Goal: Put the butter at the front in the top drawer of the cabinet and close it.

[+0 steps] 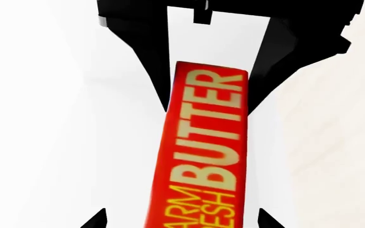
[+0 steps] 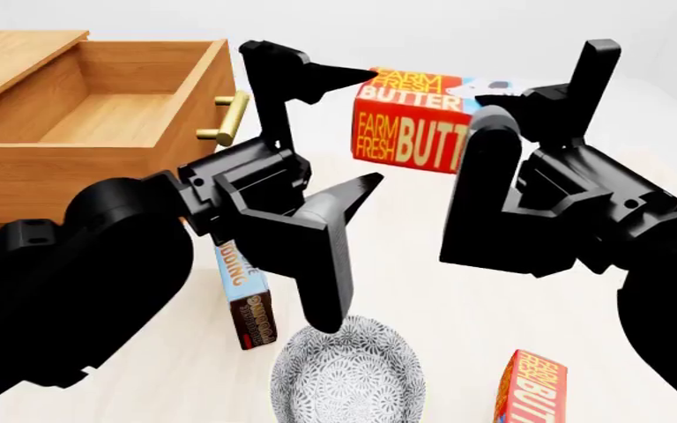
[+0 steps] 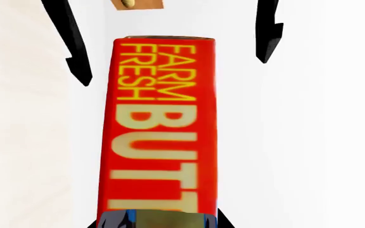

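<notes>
Head view — bowl [image 2: 348, 374], pudding box [image 2: 244, 295] below raised butter [image 2: 415, 123].

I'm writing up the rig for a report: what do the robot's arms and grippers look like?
Both arms are matte black throughout, built of bulky rounded segments, with no cables or markings visible. The left gripper and the right gripper each end in two long, flat, angular black fingers that taper to a point. In the wrist views the fingers show as plain black blades.
</notes>
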Tool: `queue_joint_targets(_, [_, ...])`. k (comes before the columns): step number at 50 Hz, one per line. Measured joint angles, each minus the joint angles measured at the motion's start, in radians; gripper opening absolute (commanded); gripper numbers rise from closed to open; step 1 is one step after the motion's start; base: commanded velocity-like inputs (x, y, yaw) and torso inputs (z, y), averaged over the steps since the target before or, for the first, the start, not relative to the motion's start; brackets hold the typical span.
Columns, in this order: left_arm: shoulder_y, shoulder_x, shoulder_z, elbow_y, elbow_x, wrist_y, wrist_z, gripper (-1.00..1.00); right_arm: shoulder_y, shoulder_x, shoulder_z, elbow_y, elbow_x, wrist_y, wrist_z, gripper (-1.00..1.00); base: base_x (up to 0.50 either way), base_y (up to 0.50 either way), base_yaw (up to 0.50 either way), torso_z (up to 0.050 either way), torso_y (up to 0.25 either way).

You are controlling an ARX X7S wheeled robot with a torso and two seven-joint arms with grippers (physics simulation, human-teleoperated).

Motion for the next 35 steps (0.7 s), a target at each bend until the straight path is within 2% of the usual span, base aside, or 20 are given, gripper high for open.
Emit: queue_joint_targets(35, [0.020,0.015,0.012,-0.030,-0.002,0.026,-0.007,1.00,-0.015,0.014,0.065,-0.066,0.060,-0.027,-0.007,-1.00,0.00,0.00,0.00,0.000,0.001])
